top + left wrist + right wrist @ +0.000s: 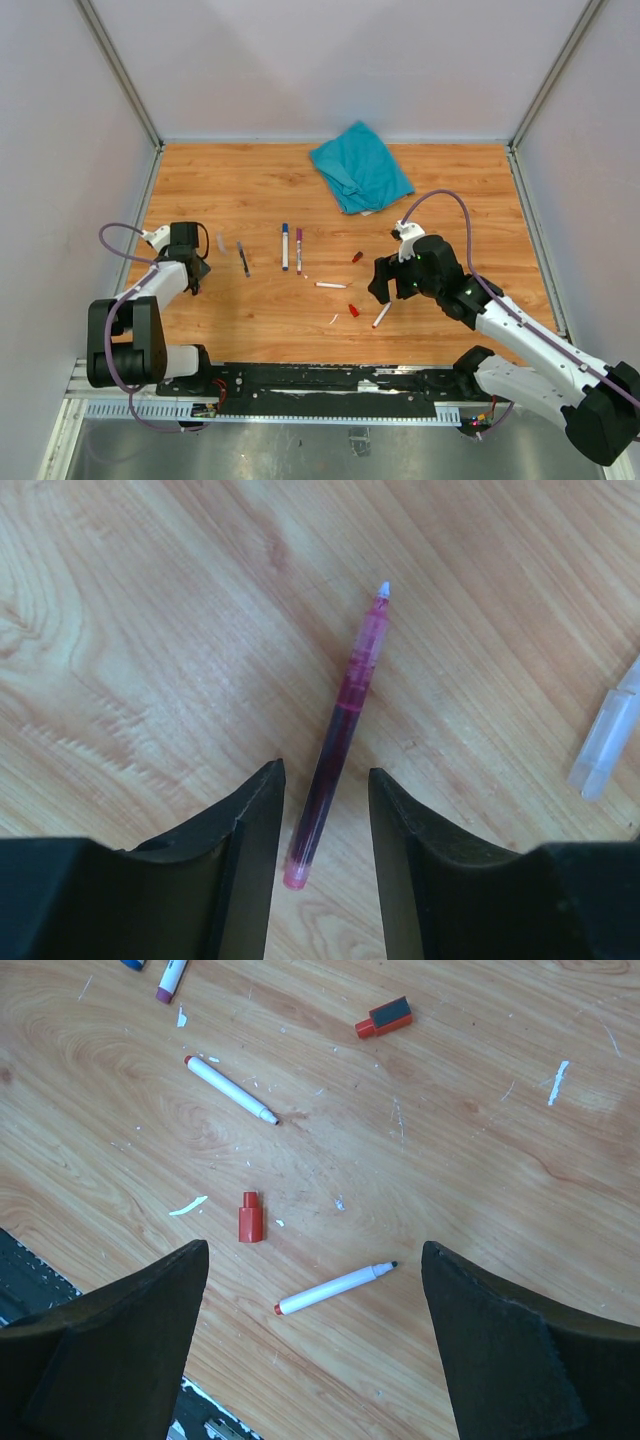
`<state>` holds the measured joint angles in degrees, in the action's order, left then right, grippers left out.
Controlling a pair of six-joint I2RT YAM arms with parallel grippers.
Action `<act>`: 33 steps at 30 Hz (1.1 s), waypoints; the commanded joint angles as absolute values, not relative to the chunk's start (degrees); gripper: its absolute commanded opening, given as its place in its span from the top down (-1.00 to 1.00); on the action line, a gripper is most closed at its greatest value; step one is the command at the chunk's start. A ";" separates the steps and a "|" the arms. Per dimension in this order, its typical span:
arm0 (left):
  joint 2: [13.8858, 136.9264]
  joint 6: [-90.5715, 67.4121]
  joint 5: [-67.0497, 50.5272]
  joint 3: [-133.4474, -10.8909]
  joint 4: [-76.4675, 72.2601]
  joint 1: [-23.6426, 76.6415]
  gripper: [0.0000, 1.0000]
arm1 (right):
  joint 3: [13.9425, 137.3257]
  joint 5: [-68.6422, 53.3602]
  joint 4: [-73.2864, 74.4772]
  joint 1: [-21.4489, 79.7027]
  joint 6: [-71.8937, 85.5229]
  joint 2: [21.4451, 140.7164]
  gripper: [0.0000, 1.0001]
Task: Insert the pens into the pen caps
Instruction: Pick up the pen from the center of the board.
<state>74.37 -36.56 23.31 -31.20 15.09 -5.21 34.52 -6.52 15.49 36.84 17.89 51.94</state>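
Pens: thin white barrels with coloured ends, lying loose on the tabletop [250, 180]. In the right wrist view one white pen [335, 1288] shows between the right fingers [130, 1340], which stand wide apart and hold nothing. A second white pen [230, 1089] lies farther off. A red cap [250, 1217] lies between the two, touching neither; a red-and-dark cap [384, 1018] lies beyond.

The left fingers [255, 820] are apart, straddling the lower end of a translucent pink pen [335, 740] — a gap shows on each side. A clear cap [605, 745] lies to its right.

A teal cloth [360, 166] sits at the far side, well apart from the pens.
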 commanded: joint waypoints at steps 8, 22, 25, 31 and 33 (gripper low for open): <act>76.90 -35.04 20.91 -32.12 14.11 -6.93 0.64 | 36.00 -7.33 16.70 36.00 18.58 49.26 -0.75; 71.23 -34.16 19.89 -30.50 14.60 -6.94 0.99 | 37.02 -6.61 20.15 36.02 18.88 47.54 -0.75; 68.93 -33.08 18.42 -29.95 14.98 -6.92 0.99 | 37.04 -6.57 20.83 36.03 19.20 47.01 -0.75; 60.09 -31.92 12.35 -27.71 14.41 -5.67 0.99 | 36.98 -6.11 22.09 35.98 19.35 46.63 -0.76; 57.70 -32.70 11.07 -27.31 14.35 -3.09 0.99 | 37.06 -6.14 22.40 35.98 19.39 46.82 -0.76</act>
